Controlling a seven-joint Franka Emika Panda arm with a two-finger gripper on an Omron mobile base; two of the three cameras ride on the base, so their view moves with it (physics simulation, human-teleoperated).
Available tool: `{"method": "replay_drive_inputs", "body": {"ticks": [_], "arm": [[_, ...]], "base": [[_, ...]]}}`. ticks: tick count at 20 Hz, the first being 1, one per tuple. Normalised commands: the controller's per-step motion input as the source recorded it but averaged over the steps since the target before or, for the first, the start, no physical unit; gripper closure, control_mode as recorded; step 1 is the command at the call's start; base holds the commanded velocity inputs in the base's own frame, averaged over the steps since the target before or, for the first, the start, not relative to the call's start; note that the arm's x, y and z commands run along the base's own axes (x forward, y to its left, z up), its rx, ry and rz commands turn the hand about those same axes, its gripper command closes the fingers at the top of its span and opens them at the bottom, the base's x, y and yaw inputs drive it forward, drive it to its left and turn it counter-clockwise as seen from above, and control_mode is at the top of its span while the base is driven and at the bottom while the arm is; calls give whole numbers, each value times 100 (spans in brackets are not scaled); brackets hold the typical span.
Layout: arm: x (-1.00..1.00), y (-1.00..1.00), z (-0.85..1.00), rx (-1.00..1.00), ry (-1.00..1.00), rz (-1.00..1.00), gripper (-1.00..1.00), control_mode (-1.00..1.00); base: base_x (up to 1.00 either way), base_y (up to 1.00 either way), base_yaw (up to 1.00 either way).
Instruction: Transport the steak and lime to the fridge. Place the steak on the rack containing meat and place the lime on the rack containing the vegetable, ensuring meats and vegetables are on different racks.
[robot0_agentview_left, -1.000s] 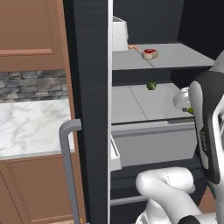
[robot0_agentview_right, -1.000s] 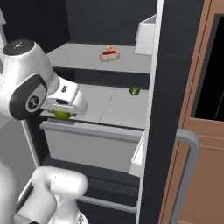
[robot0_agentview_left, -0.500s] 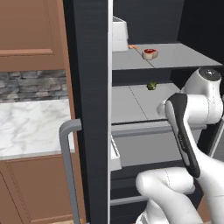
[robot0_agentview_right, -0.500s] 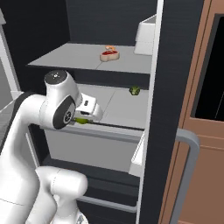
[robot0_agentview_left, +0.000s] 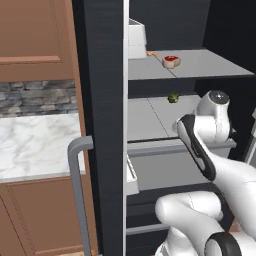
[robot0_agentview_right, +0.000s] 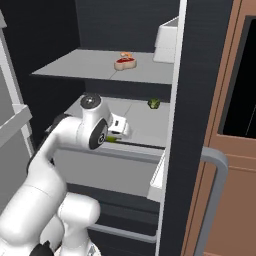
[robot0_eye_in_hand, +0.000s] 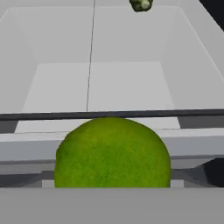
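My gripper (robot0_agentview_right: 112, 137) is shut on the lime (robot0_eye_in_hand: 113, 153), a smooth yellow-green ball that hides the fingertips in the hand view. It hangs at the front edge of the rack containing the vegetable (robot0_agentview_right: 142, 120), the lower shelf (robot0_eye_in_hand: 122, 83). The vegetable (robot0_eye_in_hand: 141, 4), a dark knobbly lump (robot0_agentview_left: 173, 98), lies farther back on that shelf (robot0_agentview_left: 150, 120). The steak (robot0_agentview_left: 171, 61) rests on the rack containing meat (robot0_agentview_left: 210, 62), the upper shelf (robot0_agentview_right: 80, 65), near its middle (robot0_agentview_right: 125, 62). The fridge (robot0_agentview_left: 100, 75) stands open.
A white bin is fixed to the inside of the open fridge door, and a small orange item (robot0_agentview_left: 151, 52) lies on the upper shelf. A grey drawer (robot0_agentview_right: 110, 170) sits under the lower shelf. The door's bar handle (robot0_agentview_left: 77, 190) and a marble counter (robot0_agentview_left: 35, 145) lie left.
The arm has moved sideways, carrying the lime along the front edge of the lower shelf toward the middle. Steak and vegetable have not moved.
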Motion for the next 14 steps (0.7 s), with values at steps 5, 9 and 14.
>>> {"method": "replay_drive_inputs", "body": {"ticks": [5,9,14], "arm": [[93,-22,-27,0,7,0,100,-100],[75,-11,-8,3,9,0,100,-100],[60,-9,-16,2,1,0,100,-100]], "base": [[0,0,0],[0,0,0],[0,0,0]]}}
